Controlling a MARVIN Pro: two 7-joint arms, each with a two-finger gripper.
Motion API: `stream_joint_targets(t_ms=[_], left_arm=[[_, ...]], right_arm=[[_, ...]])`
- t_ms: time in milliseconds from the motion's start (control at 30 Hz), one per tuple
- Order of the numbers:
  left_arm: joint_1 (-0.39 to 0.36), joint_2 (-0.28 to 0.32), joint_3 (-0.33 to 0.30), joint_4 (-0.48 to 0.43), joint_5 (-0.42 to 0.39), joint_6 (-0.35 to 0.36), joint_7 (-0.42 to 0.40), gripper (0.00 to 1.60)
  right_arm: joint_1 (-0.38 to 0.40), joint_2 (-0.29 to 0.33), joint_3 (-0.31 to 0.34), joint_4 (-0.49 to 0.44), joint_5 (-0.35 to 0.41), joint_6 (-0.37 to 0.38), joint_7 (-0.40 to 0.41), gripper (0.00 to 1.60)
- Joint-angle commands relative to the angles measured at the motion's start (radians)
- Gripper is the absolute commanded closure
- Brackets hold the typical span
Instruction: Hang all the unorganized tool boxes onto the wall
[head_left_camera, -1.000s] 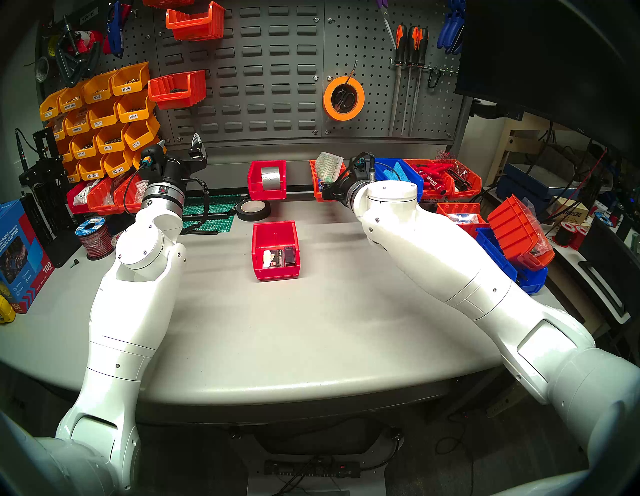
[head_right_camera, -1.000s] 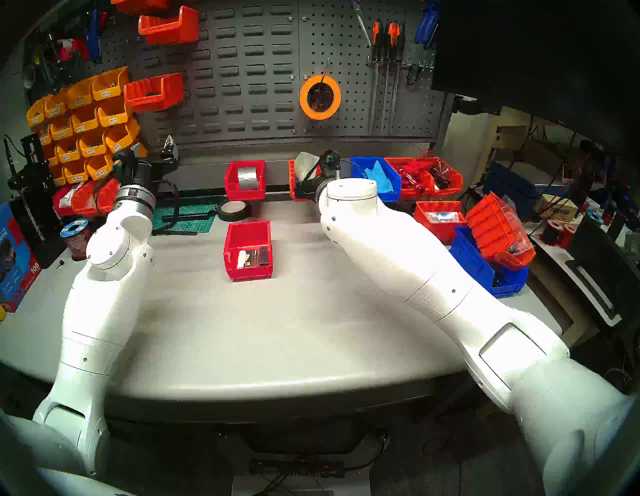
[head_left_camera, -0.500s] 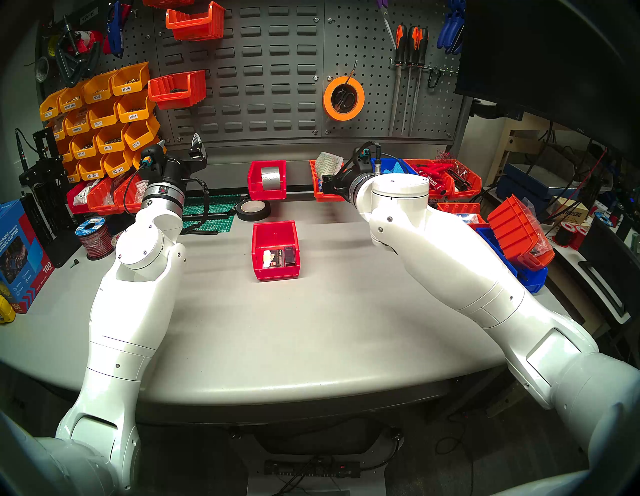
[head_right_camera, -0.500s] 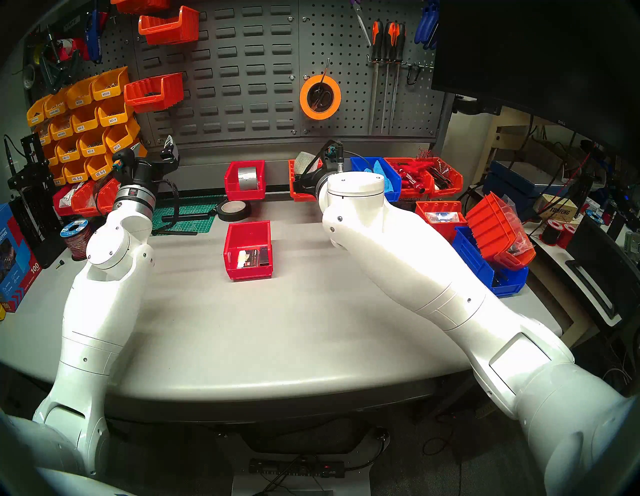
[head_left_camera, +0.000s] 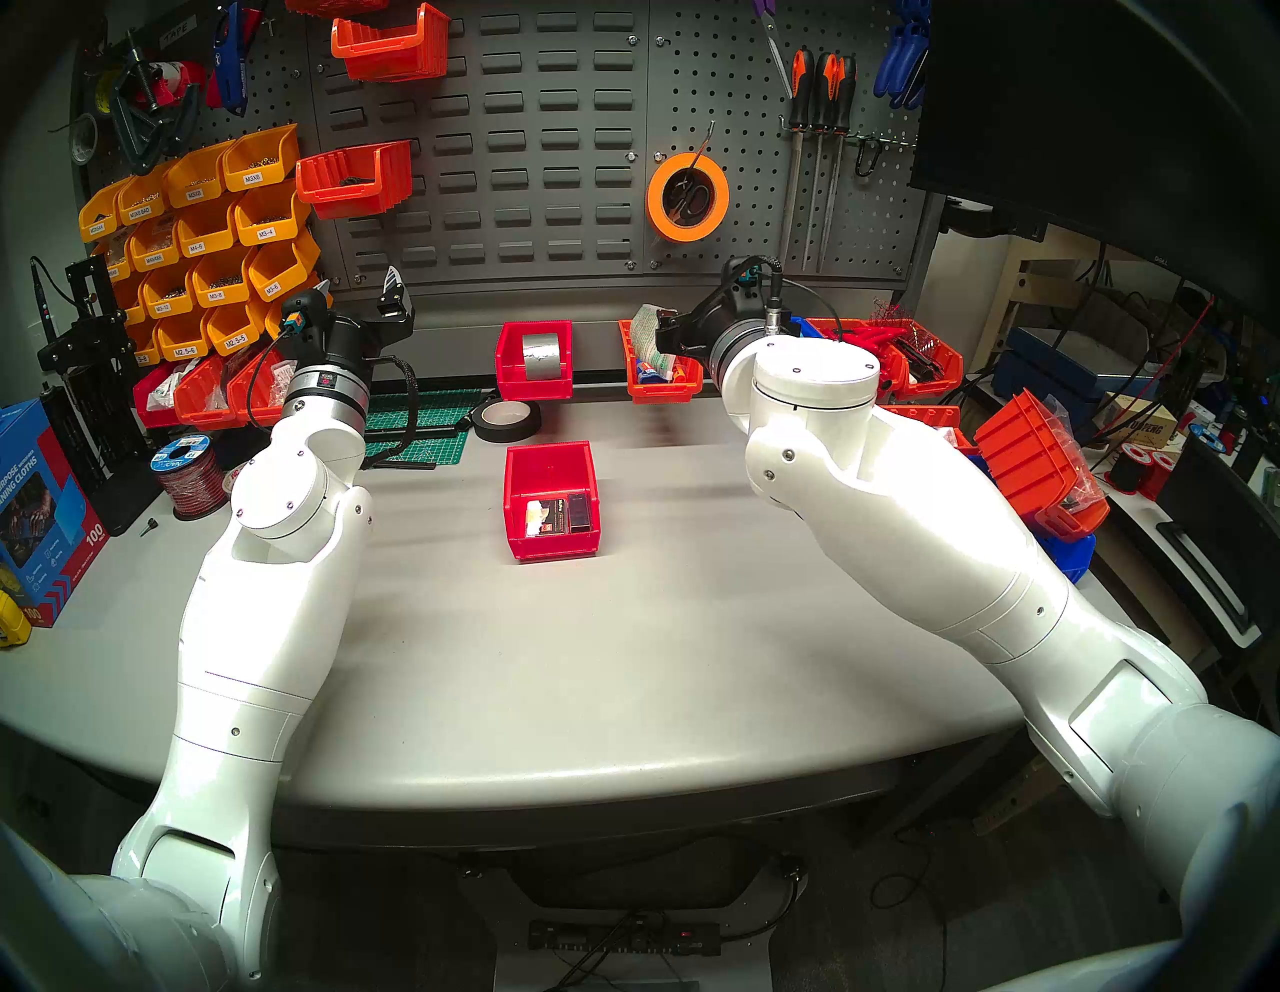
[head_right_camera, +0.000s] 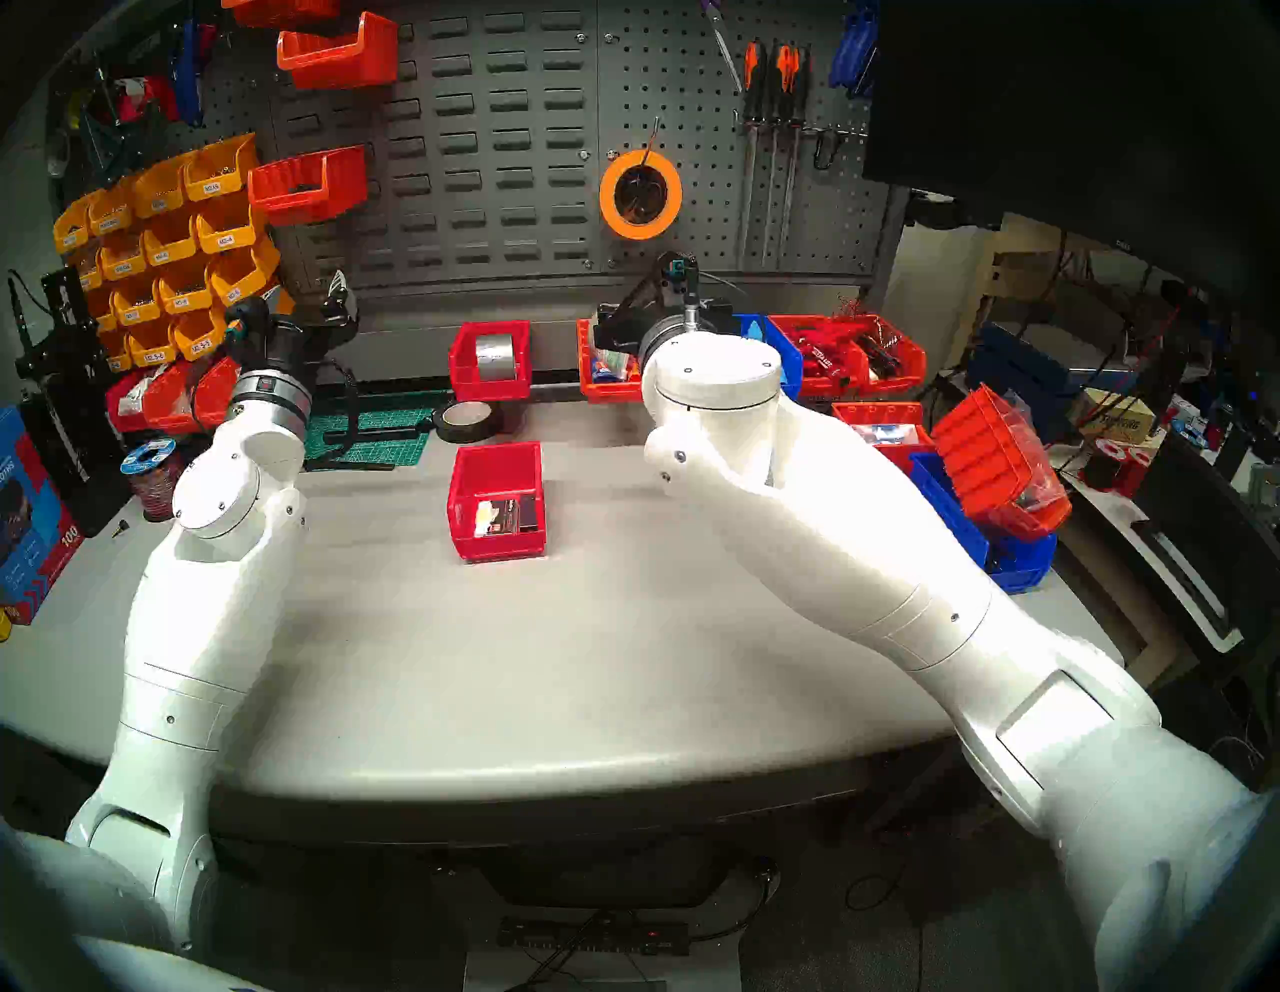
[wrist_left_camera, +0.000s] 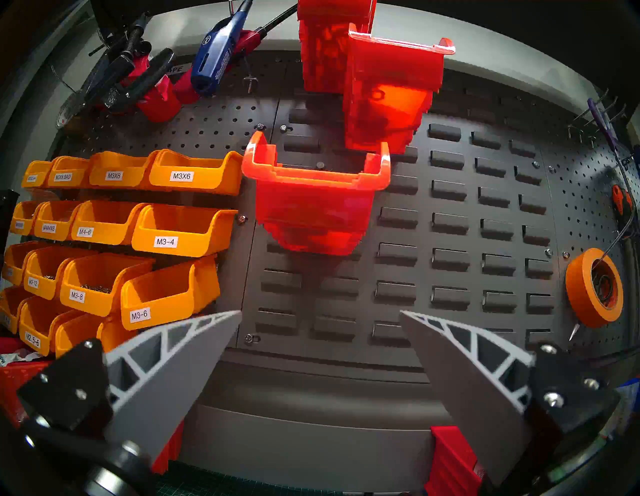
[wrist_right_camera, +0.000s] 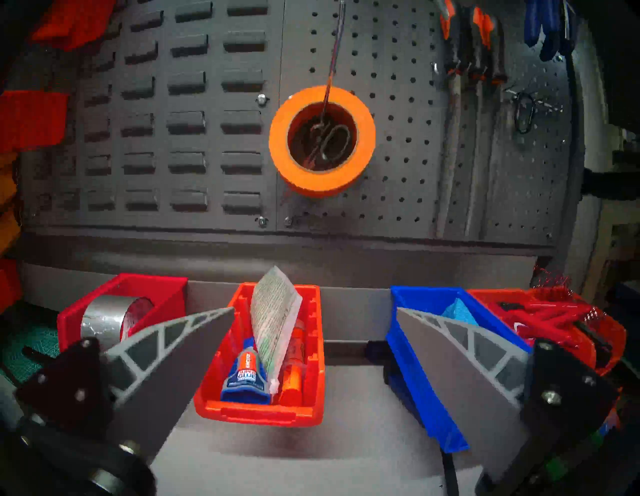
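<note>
1. The wall (head_left_camera: 526, 152), its louvre slots at twelve o'clock, carries three orange bins; free slots remain.
2. The right gripper (wrist_right_camera: 315, 350), jaws wide and empty, has risen and drawn back from the orange ribbed bin (wrist_right_camera: 263, 408), leaving it on the rail.
3. That bin holds a packet and glue tubes.
4. The red bin (head_left_camera: 552, 502) sits mid-table, cards inside.
5. The left gripper (wrist_left_camera: 320, 350) hangs open at ten o'clock.
</note>
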Motion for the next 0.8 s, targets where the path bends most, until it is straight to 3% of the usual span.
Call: stream_joint_targets(t_ms=[0, 433, 533, 767], left_arm=[[-0.011, 0.0, -0.002, -0.009, -0.002, 0.0, 0.0, 0.0], [-0.011, 0.0, -0.002, -0.009, -0.002, 0.0, 0.0, 0.0], [0.03, -0.024, 0.021, -0.094, 0.036, 0.029, 0.059, 0.0], [0.075, -0.035, 0.066, -0.185, 0.067, 0.074, 0.106, 0.0]], right_arm=[[-0.008, 0.019, -0.017, -0.022, -0.076, -0.079, 0.0, 0.0], [-0.001, 0.026, -0.03, -0.019, -0.079, -0.099, -0.004, 0.0], [-0.001, 0.027, -0.031, -0.019, -0.077, -0.1, -0.005, 0.0], [0.0, 0.027, -0.032, -0.019, -0.074, -0.101, -0.007, 0.0]])
